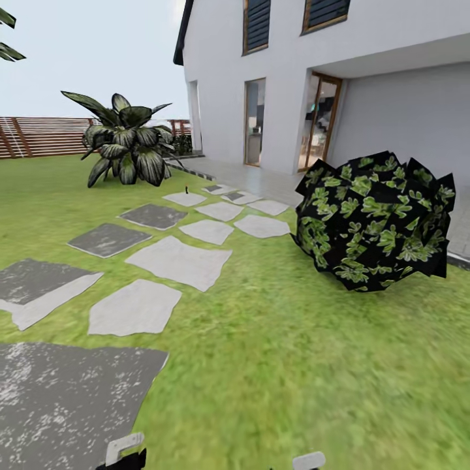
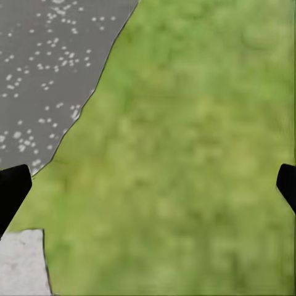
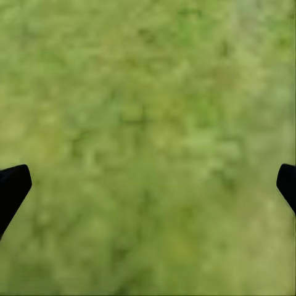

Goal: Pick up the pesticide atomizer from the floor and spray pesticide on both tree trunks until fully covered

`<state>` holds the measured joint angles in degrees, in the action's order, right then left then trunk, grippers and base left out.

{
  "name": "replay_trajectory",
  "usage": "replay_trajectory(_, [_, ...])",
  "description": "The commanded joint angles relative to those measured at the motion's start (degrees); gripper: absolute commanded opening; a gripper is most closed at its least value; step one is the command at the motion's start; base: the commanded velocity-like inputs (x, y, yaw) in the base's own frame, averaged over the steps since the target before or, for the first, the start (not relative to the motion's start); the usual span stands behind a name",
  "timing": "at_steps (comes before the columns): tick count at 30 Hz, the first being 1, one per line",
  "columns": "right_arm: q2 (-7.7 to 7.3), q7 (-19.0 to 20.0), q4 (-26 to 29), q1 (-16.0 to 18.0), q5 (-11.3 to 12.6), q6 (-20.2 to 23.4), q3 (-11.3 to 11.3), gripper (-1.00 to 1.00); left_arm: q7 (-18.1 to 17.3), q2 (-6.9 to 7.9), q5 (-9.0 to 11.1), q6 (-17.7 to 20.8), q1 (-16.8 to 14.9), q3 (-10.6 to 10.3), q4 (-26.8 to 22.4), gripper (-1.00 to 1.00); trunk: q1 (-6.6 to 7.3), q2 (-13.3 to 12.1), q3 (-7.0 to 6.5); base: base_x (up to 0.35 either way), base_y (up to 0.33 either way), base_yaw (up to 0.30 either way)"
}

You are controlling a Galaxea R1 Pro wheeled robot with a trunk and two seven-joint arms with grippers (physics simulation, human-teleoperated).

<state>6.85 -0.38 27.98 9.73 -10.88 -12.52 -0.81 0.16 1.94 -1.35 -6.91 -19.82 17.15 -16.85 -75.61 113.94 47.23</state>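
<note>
The green lawn of the garden [image 1: 307, 365] is spreading across the lower two thirds of the head view. A white two-storey house with dark louvred shutters and wood-framed glass doors [image 1: 307, 78] is filling the upper right of the frame. A brown horizontal-slat wooden fence [image 1: 39, 136] is running along the far edge at the upper left. A path of irregular flat stepping stones, some pale grey and some dark speckled grey [image 1: 179, 261], is leading from the lower left toward the house. A rounded black bush dotted with small green leaves [image 1: 375, 219] is sitting on the grass at centre right. A short broad-leaved palm-like plant [image 1: 127, 140] is standing at the upper left. A tiny dark upright object, possibly the pesticide atomizer [image 1: 187, 190], is showing by the far stones, too small to tell its details.

The left gripper [image 2: 148, 185] is hanging over grass beside a dark speckled stone [image 2: 49, 68], its jaws spread wide. The right gripper [image 3: 148, 185] is hanging over plain grass, jaws likewise wide.
</note>
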Motion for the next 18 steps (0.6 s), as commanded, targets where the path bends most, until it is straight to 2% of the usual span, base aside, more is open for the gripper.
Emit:
replay_trajectory(1, [0.00,0.0,0.0,0.0,-0.3,-0.1,0.0,1.00,0.0,-0.01,-0.1,-0.2,0.0,0.2,0.1,1.00,-0.03,0.0,0.05,0.336,0.000,0.000])
replay_trajectory(18, [0.00,0.0,0.0,0.0,-0.3,-0.1,0.0,1.00,0.0,-0.01,-0.1,-0.2,0.0,0.2,0.1,1.00,-0.03,0.0,0.05,0.336,0.000,0.000])
